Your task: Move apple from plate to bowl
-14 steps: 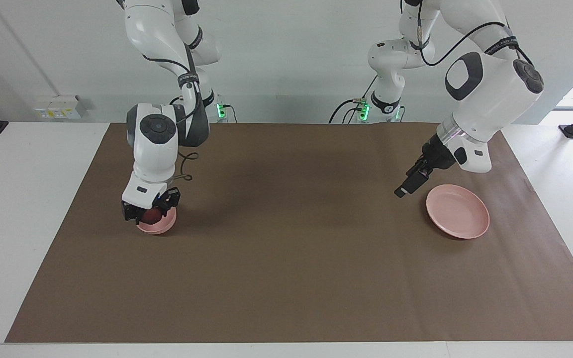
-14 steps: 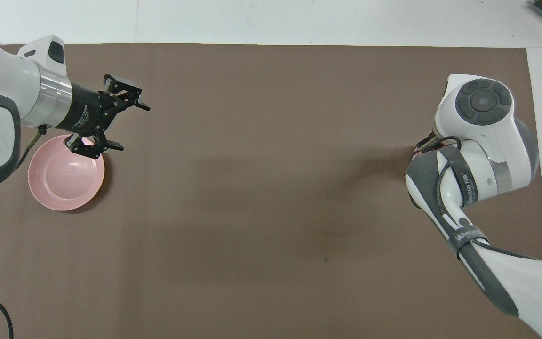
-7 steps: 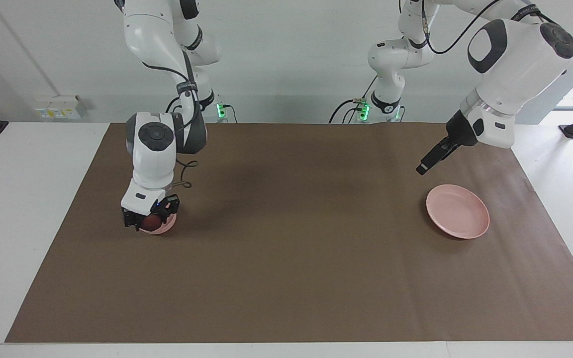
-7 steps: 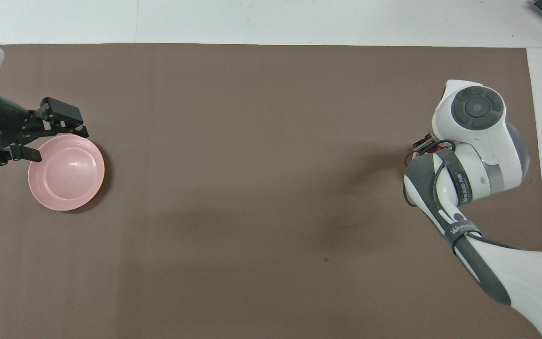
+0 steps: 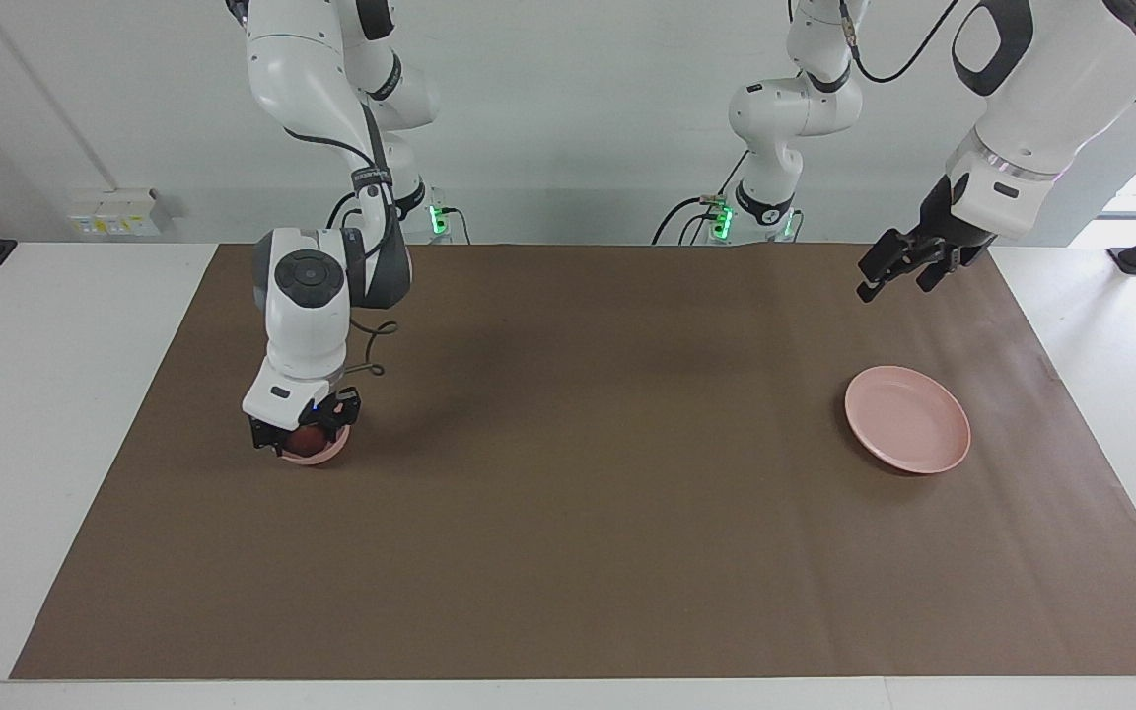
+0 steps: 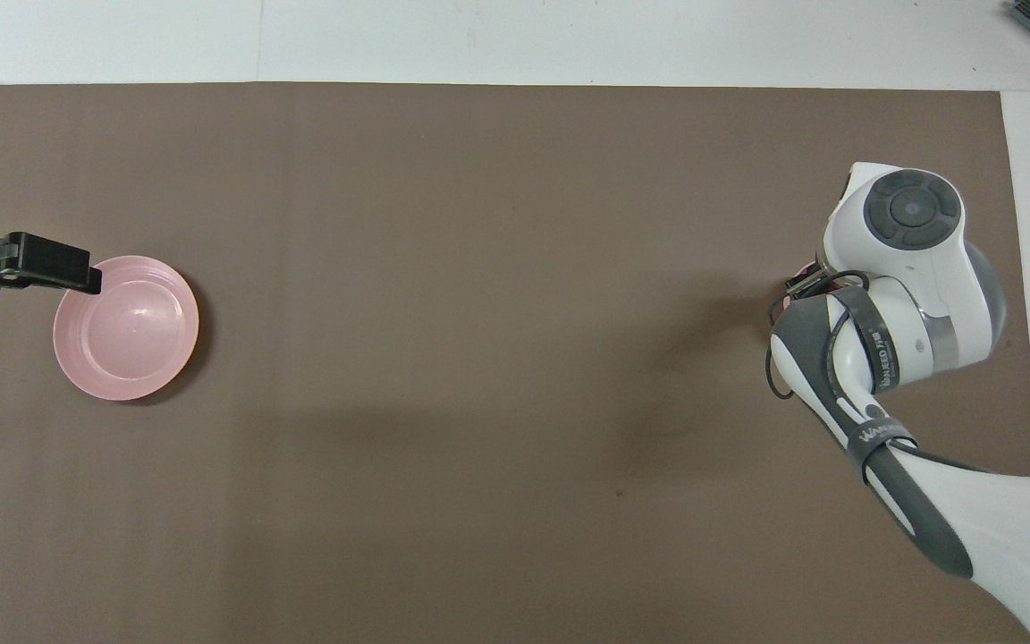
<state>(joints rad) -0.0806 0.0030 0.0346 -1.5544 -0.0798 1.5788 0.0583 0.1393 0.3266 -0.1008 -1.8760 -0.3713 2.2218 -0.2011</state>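
A: Can you read anything from where you stand?

B: Only the band on the right arm, seen from overhead. It looks like "WANEED", though I would not swear to the letters. Nothing is written on the dishes.

A: And the right end effector [image 5: 298, 437]?

B: Down at the bowl [image 5: 317, 451], at the right arm's end of the table [image 5: 568, 552]. Its fingers are drawn in tight on the apple [image 5: 306, 438], a dark red shape directly between and under them, sitting at the bowl's mouth. From overhead the arm's wrist covers nearly all of it; only a sliver of pink rim [image 6: 803, 271] shows.

A: Which way does the apple point?

B: I cannot tell. It is round, and the stem end is hidden by the fingers.

A: What has changed in the last second?

B: The right end effector has sunk slightly, so less of the bowl shows under it, and its grip has not altered. The left end effector [image 5: 908, 268] is the one that moved. A second ago it already hung high, near the plate [image 5: 908, 419]. Now it has risen and pulled back toward its base, well clear of the plate, which lies under and forward of it, empty. Its fingers are spread wide, holding nothing. From overhead only one dark finger [image 6: 32, 265] pokes in at the edge, overlapping the plate's rim [image 6: 126, 340].

A: The plate itself?

B: It has not shifted.
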